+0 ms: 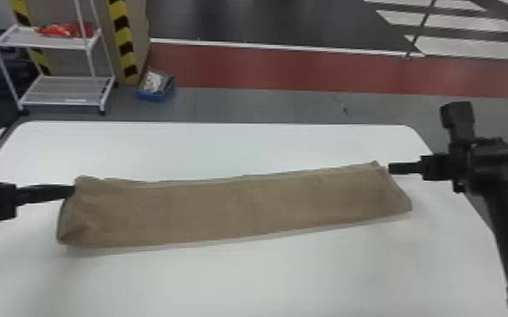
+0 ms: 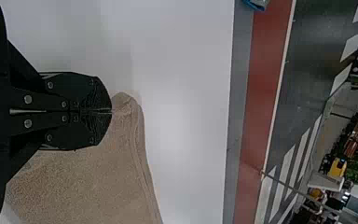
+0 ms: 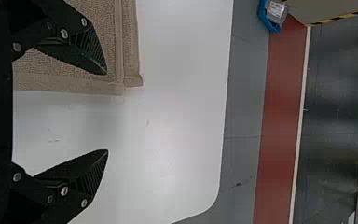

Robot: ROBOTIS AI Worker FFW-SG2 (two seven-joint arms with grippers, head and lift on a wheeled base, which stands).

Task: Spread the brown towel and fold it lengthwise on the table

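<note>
Left black gripper (image 2: 111, 111) pinches the brown cloth towel (image 1: 223, 206) at one corner; right black gripper (image 3: 106, 112) gapes near the other end. Lengthwise folding looks nearly done; next, close the right gripper on that end.

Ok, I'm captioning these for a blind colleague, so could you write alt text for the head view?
A brown towel, folded into a long strip, lies across a white table. The left gripper is at the towel's left end and the right gripper is by its far right corner; behind stands a white shelf rack.
</note>
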